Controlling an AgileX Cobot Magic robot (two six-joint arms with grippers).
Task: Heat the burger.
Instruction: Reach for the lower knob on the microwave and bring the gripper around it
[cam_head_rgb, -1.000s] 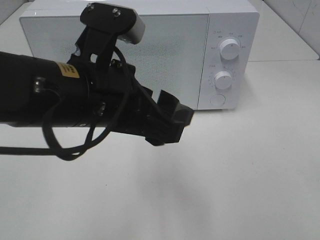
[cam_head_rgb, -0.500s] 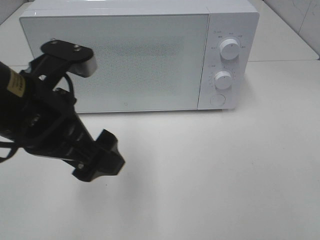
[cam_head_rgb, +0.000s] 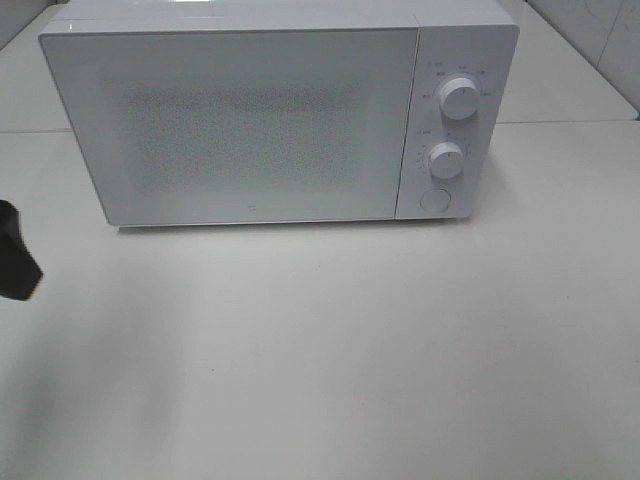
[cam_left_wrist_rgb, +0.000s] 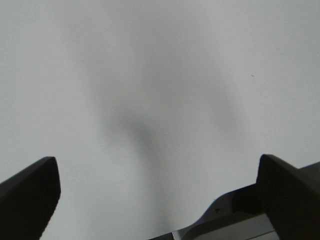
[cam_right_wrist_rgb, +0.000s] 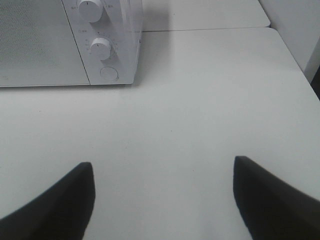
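Note:
The burger is out of view in every frame. A white microwave (cam_head_rgb: 260, 120) stands at the back of the white table (cam_head_rgb: 330, 350) with its door (cam_head_rgb: 240, 130) shut, and nothing shows through the speckled window. Only a black tip of my left gripper (cam_head_rgb: 15, 265) shows at the left edge of the high view. In the left wrist view my left gripper (cam_left_wrist_rgb: 157, 165) stands open over bare table, holding nothing. My right gripper (cam_right_wrist_rgb: 163, 165) is open and empty too, with the microwave (cam_right_wrist_rgb: 60, 40) beyond it and off to one side.
Two round knobs (cam_head_rgb: 459, 97) (cam_head_rgb: 446, 159) and a round button (cam_head_rgb: 434, 199) sit on the microwave's right panel. The table's right edge (cam_right_wrist_rgb: 295, 60) shows in the right wrist view, with a tiled wall behind.
My left arm has drawn back from in front of the microwave door, moving left and toward the front until only its tip remains in the high view.

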